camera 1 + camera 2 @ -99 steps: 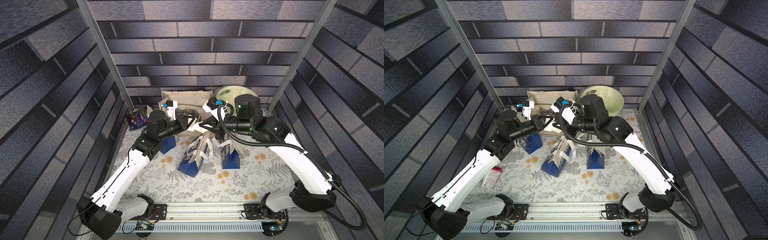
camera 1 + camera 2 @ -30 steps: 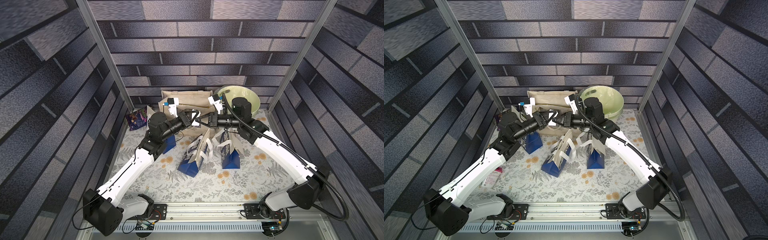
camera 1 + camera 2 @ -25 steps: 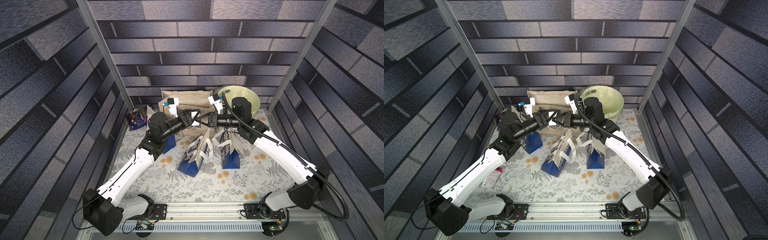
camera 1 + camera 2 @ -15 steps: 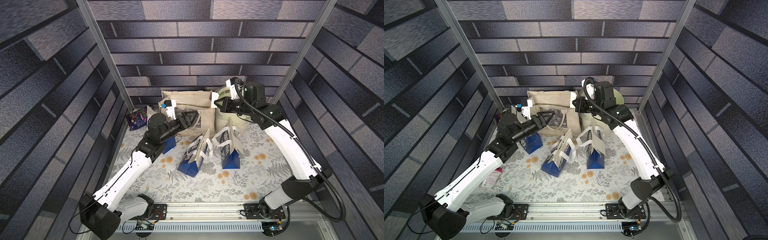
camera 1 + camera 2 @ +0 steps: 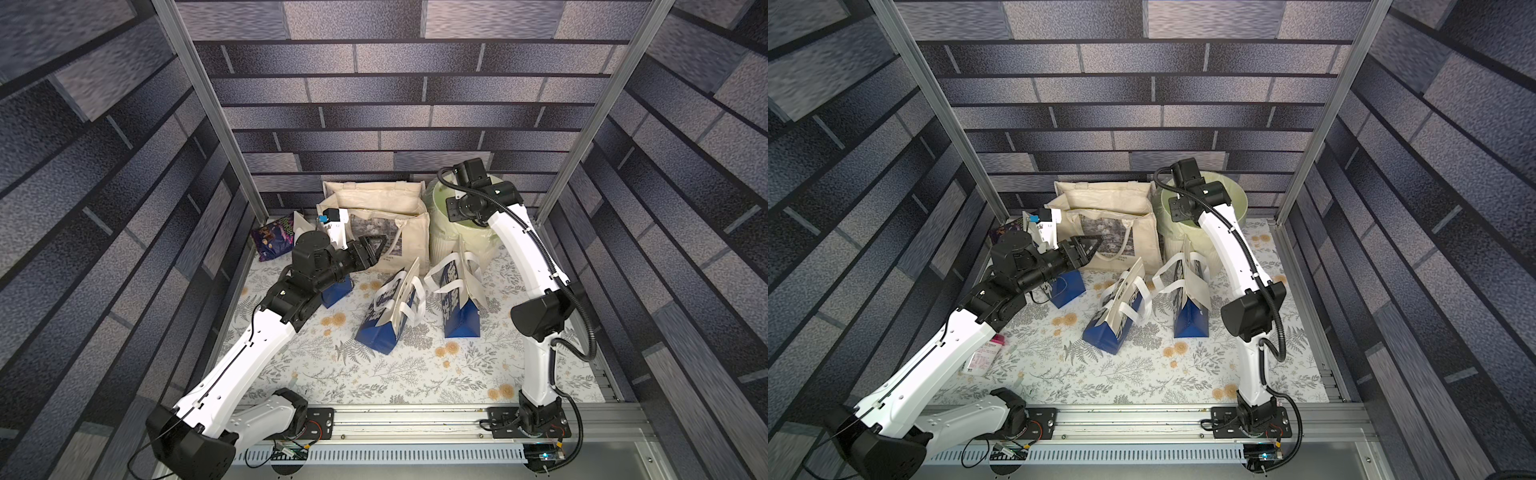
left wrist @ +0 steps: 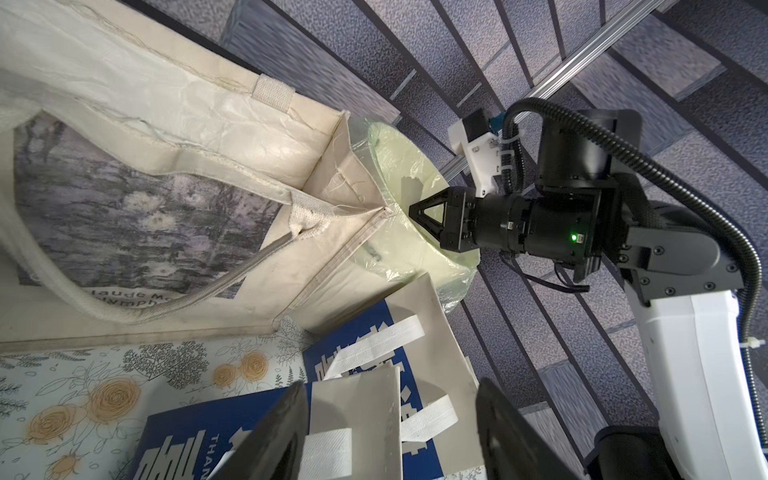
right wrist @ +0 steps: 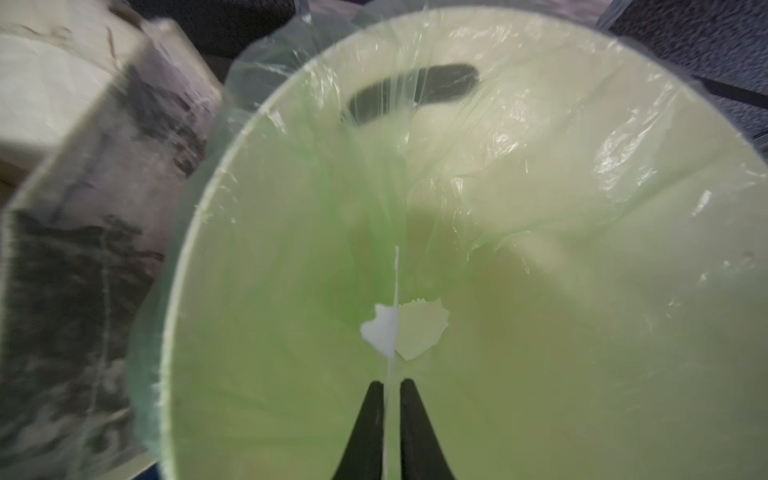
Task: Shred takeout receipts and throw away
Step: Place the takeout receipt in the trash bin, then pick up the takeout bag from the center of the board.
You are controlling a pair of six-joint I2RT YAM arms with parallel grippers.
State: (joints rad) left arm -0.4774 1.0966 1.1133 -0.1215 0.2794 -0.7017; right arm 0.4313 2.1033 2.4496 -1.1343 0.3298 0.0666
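Above the pale green lined bin [image 7: 195, 249], at the back right, hangs my right gripper [image 7: 388, 384]. Its jaws stand a narrow gap apart, and a thin white takeout receipt strip [image 7: 395, 270] shows edge-on in that gap. Beyond the strip, deep in the bin, is a torn white scrap [image 7: 380, 332]. In both top views the right wrist covers that gripper over the bin [image 5: 440, 245] [image 5: 1237, 195]. My left gripper [image 5: 376, 245] [image 5: 1092, 245] [image 6: 392, 382] hovers open and empty in front of the beige tote, above the paper bags.
One beige tote bag stands at the back beside the bin. Three blue-and-white paper bags [image 5: 390, 307] [image 5: 457, 291] [image 5: 336, 291] stand mid-table. A purple snack packet [image 5: 274, 241] lies at the back left. A pink-and-white packet [image 5: 984, 357] lies under the left arm.
Both grippers met shut over the middle a second ago. The left gripper has since opened and drawn back a little; the right arm swung over the bin and its jaws have parted slightly.
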